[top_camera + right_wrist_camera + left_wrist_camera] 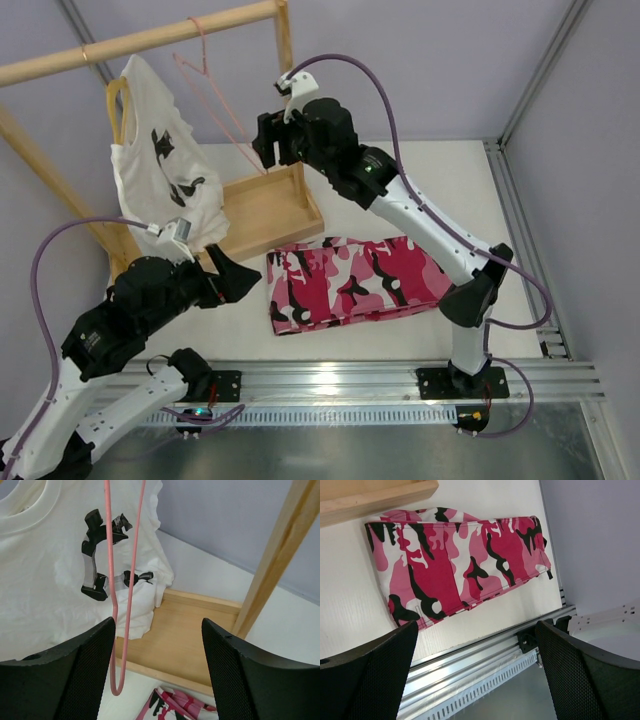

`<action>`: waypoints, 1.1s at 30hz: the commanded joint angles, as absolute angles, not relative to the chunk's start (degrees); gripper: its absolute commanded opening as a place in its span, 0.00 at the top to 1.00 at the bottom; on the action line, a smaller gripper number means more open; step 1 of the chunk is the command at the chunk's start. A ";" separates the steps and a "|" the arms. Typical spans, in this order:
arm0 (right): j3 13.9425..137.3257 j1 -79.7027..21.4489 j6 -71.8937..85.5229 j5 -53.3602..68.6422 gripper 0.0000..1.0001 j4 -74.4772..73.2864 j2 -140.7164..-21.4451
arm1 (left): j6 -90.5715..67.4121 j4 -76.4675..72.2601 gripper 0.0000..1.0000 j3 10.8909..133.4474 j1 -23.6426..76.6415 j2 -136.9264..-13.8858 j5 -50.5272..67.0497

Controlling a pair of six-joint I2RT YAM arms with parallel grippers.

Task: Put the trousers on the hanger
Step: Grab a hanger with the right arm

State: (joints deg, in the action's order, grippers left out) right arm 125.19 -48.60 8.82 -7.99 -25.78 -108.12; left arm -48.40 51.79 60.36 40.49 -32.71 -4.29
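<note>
Right, white tabletop (420, 180) below, lilac walls (450, 60) round, aluminium rail (350, 378) at near edge. Folded pink, magenta, white and black camouflage trousers (355, 282) lie flat between arm bases and wooden rack tray (275, 200). Thin pale-pink wire hanger (131, 580) hangs off wooden rod (140, 40) beside white printed T-shirt (160, 175) on yellow hanger (115, 100). Right gripper (157, 622) spread, hanger's low corner in its gap; contact we cannot tell. Left gripper (476, 630) spread, holding nothing, just left of trousers. We count two hangers, two garments.

top: overhead, far | left wrist: down at trousers (460, 565) | right wrist: near hanger (132, 580) | shared: trousers
</note>
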 commanded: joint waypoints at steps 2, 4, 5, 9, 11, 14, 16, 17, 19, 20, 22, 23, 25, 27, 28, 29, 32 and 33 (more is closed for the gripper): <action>129.20 -50.54 7.12 -11.16 0.28 -18.29 -108.54 | -46.67 51.50 0.00 60.12 40.52 -31.55 -5.09; 128.76 -50.62 7.03 -11.77 0.29 -17.49 -109.33 | -47.90 51.25 0.00 59.59 40.52 -31.47 -3.97; 128.67 -50.63 7.12 -11.95 0.30 -16.53 -110.38 | -48.16 50.72 0.00 58.81 40.60 -31.46 -3.00; 129.81 -50.71 7.12 -12.13 0.31 -16.17 -112.06 | -49.04 49.31 0.00 57.66 40.61 -31.38 -1.23; 129.64 -50.71 7.64 -12.13 0.31 -15.39 -111.89 | -48.61 50.09 0.00 57.57 40.52 -31.11 -2.19; 129.46 -50.80 9.05 -10.12 0.31 -14.07 -111.53 | -47.90 51.06 0.00 57.57 40.60 -30.50 -3.68; 128.50 -51.24 11.32 -8.97 0.28 -12.40 -111.01 | -47.99 51.33 0.00 57.48 40.52 -30.15 -4.22; 127.10 -51.41 12.29 -8.27 0.24 -10.04 -110.83 | -47.99 51.24 0.00 57.48 40.60 -29.71 -4.31; 126.30 -52.29 13.18 -7.38 0.22 -7.75 -110.83 | -48.08 51.15 0.00 57.39 40.52 -29.27 -4.57; 126.30 -52.64 13.10 -7.56 0.21 -7.30 -111.00 | -48.08 51.24 0.00 57.39 40.52 -28.83 -4.66; 126.56 -53.78 13.53 -8.87 0.21 -6.07 -111.88 | -47.99 51.42 0.00 57.13 40.52 -28.30 -5.27; 127.43 -54.22 13.80 -9.22 0.19 -5.89 -112.49 | -47.99 51.33 0.00 57.13 40.52 -27.87 -5.62; 128.58 -55.45 14.15 -11.76 0.18 -5.10 -114.42 | -48.08 51.42 0.00 56.87 40.52 -27.51 -5.80; 130.51 -56.25 14.59 -13.00 0.18 -4.92 -115.92 | -47.90 51.07 0.00 56.69 40.52 -26.99 -5.71; 131.74 -56.51 14.68 -13.70 0.18 -4.92 -117.23 | -47.90 50.89 0.00 56.25 40.52 -26.81 -5.63; 132.18 -57.12 15.03 -14.23 0.18 -4.83 -117.86 | -47.90 50.89 0.00 55.99 40.52 -26.55 -5.71; 132.98 -58.00 16.43 -16.43 0.18 -3.43 -119.18 | -47.64 51.15 0.01 55.46 40.52 -25.84 -5.28; 132.80 -58.27 16.70 -16.52 0.18 -2.99 -119.18 | -47.20 51.15 0.01 55.46 40.52 -25.58 -5.45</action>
